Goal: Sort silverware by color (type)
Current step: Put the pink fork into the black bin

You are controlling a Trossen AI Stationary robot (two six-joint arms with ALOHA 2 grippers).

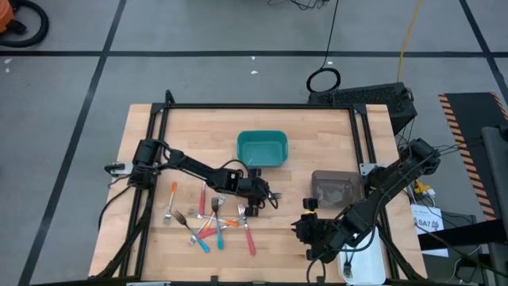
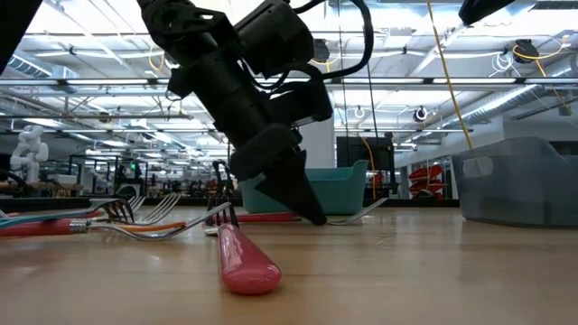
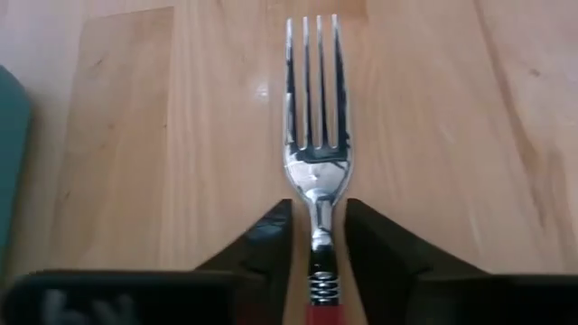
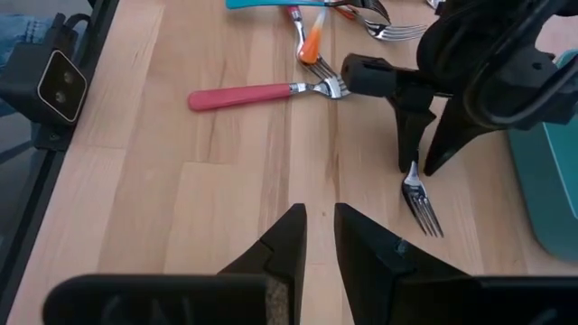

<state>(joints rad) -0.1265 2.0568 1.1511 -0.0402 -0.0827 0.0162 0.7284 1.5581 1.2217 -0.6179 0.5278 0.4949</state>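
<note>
Two dark arms reach over the wooden counter in the high view. We see the left pincer near the middle, at about six o'clock from a teal bin. The silverware lies scattered at nine o'clock from that pincer: forks with red, orange and light blue handles, some crossing each other. A grey bin sits at three o'clock from the left pincer, and the right pincer hangs at about seven o'clock from that bin, near the counter's front edge.

From the low view we see the left pincer tipped down with its tips at the counter top, a red-handled fork lying in front of it and more forks off at nine o'clock.

In the left wrist view we find the fingers on either side of the neck of a red fork, closing on it just above its red handle, with the tines pointing away along the wood.

In the right wrist view the right pincer has its fingers close together with nothing between them, and it hovers above bare wood. Ahead we see the left pincer standing over the fork it is closing on, with another red fork lying flat nearby.
</note>
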